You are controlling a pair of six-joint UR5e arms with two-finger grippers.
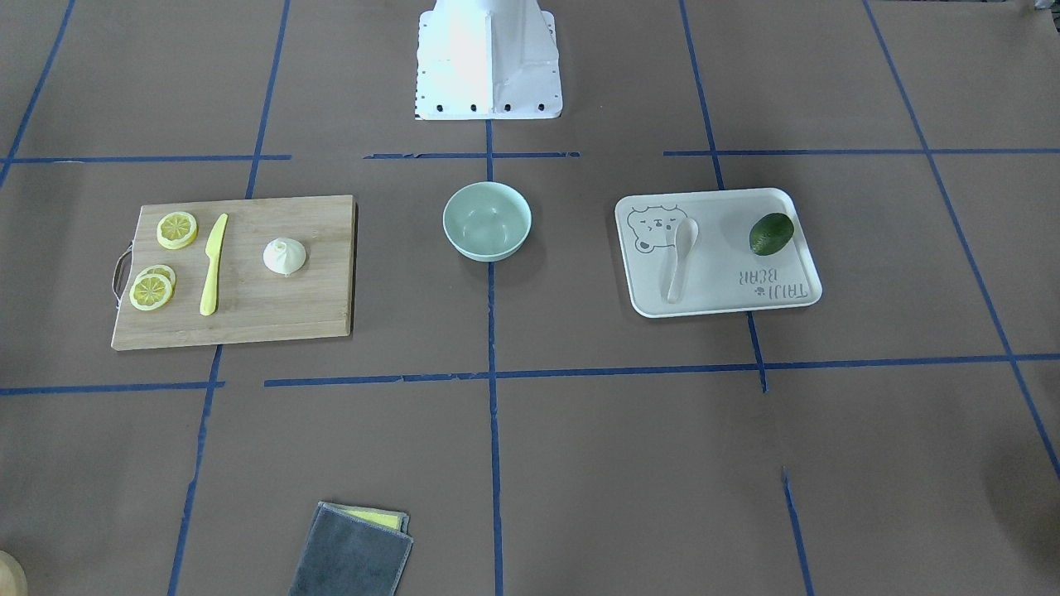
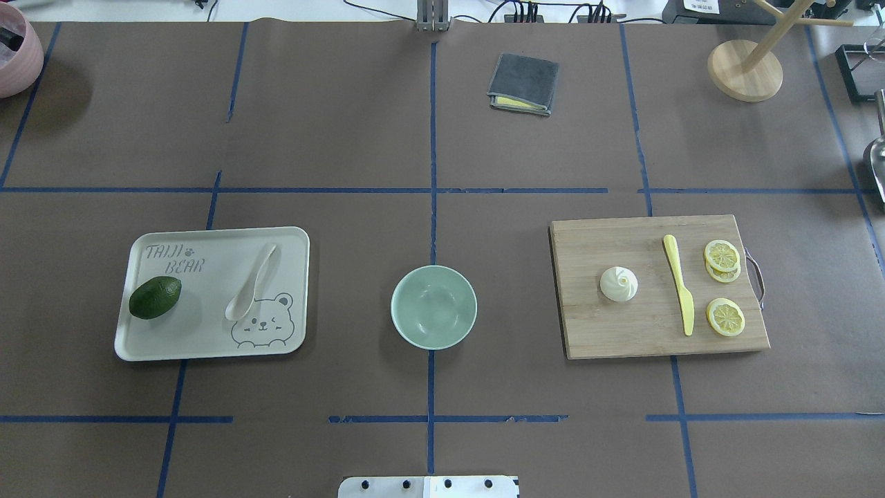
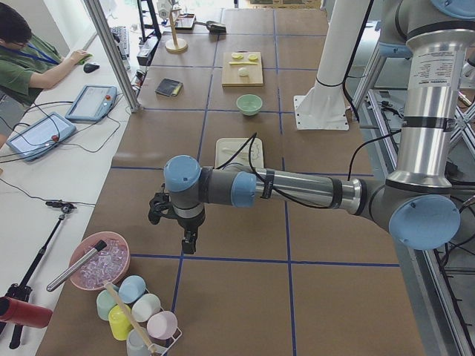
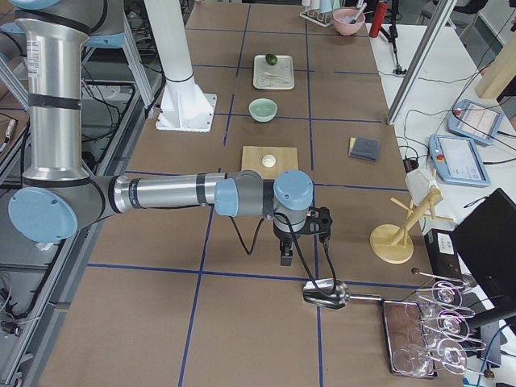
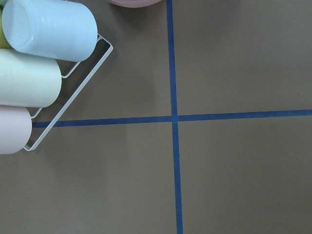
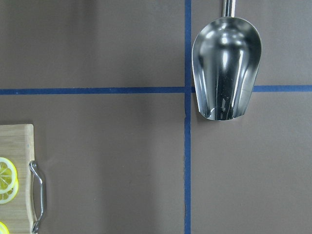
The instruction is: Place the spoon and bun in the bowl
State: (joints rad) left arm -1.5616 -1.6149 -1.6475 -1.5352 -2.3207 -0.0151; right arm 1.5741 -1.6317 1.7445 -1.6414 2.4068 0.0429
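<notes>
Near the left edge of the table lies a white bear tray [image 2: 207, 328]. On it are a green avocado [image 2: 155, 297] and the spoon [image 2: 253, 283] (its scoop points at the robot's edge). The bowl [image 2: 433, 306] sits in the middle, apart from both sides. Near the right edge is a wooden board [image 2: 608, 332] with the bun [image 2: 618, 283], a yellow knife [image 2: 679, 283] and lemon slices [image 2: 724, 317]. The left gripper [image 3: 189, 242] hangs over the far left end and the right gripper [image 4: 285, 256] over the far right end. I cannot tell if either pincer is spread or pressed together.
</notes>
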